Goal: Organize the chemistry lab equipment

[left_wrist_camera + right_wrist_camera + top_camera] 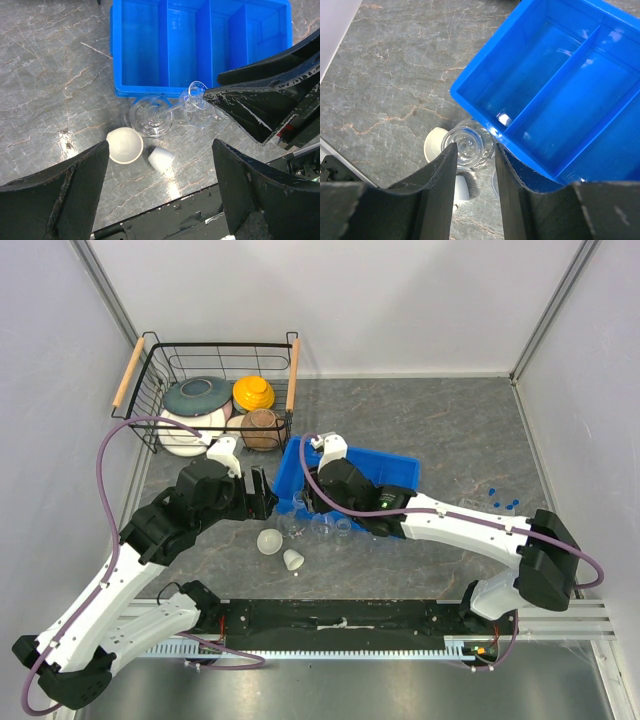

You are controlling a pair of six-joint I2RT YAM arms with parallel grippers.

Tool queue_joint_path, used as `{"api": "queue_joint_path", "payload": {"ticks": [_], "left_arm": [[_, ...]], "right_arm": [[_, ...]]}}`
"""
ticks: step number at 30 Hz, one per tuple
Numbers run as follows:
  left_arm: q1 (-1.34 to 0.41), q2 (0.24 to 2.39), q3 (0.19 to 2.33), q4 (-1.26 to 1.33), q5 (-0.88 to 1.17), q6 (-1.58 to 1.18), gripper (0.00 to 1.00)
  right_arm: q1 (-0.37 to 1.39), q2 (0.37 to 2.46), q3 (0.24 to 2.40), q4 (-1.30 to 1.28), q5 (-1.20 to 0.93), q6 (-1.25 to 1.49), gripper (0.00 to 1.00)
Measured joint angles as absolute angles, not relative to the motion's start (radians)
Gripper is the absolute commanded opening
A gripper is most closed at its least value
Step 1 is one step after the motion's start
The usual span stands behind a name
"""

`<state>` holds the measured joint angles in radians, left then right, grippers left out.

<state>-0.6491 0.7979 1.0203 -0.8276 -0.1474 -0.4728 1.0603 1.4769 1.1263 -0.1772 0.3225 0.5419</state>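
A clear glass flask (466, 142) stands against the near wall of the blue divided bin (560, 90), its round mouth facing up. My right gripper (475, 147) straddles that mouth with narrowed jaws. The left finger (440, 185) overlaps the rim, and I cannot see a firm pinch. A second glass piece (199, 107) stands beside the flask (150, 116). A white bowl (125, 145) and a small white cup (161, 160) lie on the table in front. My left gripper (160, 200) hovers open above them, holding nothing. From above, the right gripper (308, 512) and left gripper (270, 496) flank the glassware (318, 526).
A wire basket (160, 380) with coloured bowls and plates sits at the back left. Small blue caps (505, 503) are scattered on the right. The black base rail (340, 615) runs along the near edge. The bin's compartments (185, 45) hold nothing visible.
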Motion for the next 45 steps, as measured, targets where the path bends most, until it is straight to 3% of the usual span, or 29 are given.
{"api": "queue_joint_path", "payload": {"ticks": [22,38,43,45], "left_arm": [[-0.649,0.797,1.020,-0.828,-0.147,-0.472,0.90],[-0.649,0.798,1.020,-0.830,-0.147,-0.472,0.90],[-0.649,0.798,1.020,-0.831,-0.147,-0.472,0.90],[-0.649,0.798,1.020,-0.831,-0.147,-0.472,0.90]], "right_arm": [[1.040,1.520,1.126,-0.163,0.299,0.587,0.40],[1.040,1.537,1.108,-0.125,0.266,0.628,0.31],[1.039,1.537,1.103,-0.114,0.262,0.635,0.17],[1.039,1.537,1.102,-0.113,0.258,0.643,0.05]]}}
